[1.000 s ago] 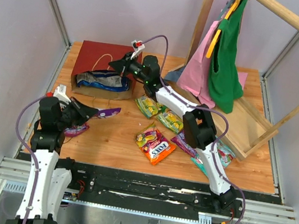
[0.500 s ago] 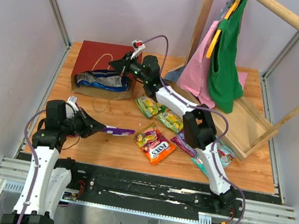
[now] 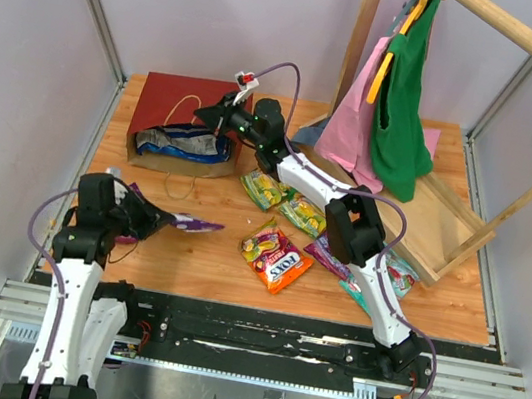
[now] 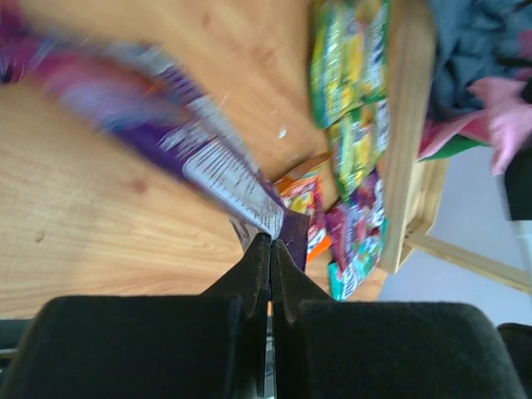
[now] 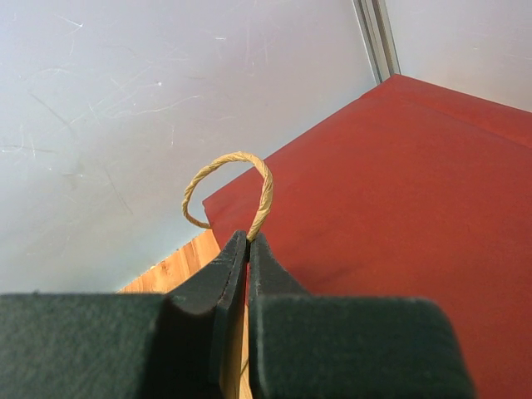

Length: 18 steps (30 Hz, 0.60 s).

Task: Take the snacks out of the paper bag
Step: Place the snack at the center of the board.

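Wooden desk (image 3: 196, 271) carried the dark red paper bag (image 3: 165, 103) at its far left, blue wrappers (image 3: 179, 140) showing in its mouth. The right end effector (image 3: 216, 116) pinched the twine handle (image 5: 241, 179). The left end effector (image 3: 170, 217), clamped on a purple packet (image 3: 199, 223), had drawn it forward, well clear of the bag. Several more snacks were out, and others likely remained inside.

Paper bag (image 5: 399, 183) — matt dark red paper; twine handle (image 5: 267, 193) rough, twisted. Purple packet (image 4: 208, 158) glossy film. Table (image 4: 100, 233) smooth wood. Garments (image 3: 397, 109) soft matt cloth. Frame (image 3: 448, 233) — pale bare wood.
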### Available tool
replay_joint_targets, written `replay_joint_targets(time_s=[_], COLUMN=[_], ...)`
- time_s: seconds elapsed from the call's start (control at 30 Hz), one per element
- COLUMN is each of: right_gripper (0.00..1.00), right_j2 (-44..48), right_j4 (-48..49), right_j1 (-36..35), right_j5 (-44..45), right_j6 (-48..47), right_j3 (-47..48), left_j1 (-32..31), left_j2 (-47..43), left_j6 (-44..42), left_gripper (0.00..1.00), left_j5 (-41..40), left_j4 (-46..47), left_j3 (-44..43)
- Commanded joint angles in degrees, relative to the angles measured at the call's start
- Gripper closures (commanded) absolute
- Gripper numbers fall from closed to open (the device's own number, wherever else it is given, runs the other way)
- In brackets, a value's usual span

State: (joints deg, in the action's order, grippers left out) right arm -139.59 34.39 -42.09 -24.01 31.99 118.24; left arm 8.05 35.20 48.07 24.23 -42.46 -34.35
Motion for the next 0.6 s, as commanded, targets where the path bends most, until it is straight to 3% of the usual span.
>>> replay_joint_targets(time_s=[0.0, 0.2, 0.4, 0.57], right_gripper=[0.99, 0.99, 0.99, 0.99], right_j2=[0.1, -0.1, 0.2, -0.6], right_j4=[0.9, 0.6, 0.8, -0.1], right_j1=[0.6, 0.2, -0.4, -0.6], right_j5=[1.0, 1.0, 1.1, 1.5], right_j6=[0.3, 0.3, 0.1, -0.3], right_j3=[0.1, 0.9, 0.5, 1.4], left_j1=[-0.1, -0.2, -1.6, -1.6], left_j2=[-2.9, 2.9, 1.6, -0.9], left_j6=[0.4, -7.1, -5.7, -7.8], left_gripper=[1.00, 0.99, 0.99, 1.00], left_j5=[-4.1, -14.2, -16.0, -23.0], left_j4=[0.1, -15.5, -16.2, -18.6], left_j3=[-11.9, -30.1, -26.5, -23.2])
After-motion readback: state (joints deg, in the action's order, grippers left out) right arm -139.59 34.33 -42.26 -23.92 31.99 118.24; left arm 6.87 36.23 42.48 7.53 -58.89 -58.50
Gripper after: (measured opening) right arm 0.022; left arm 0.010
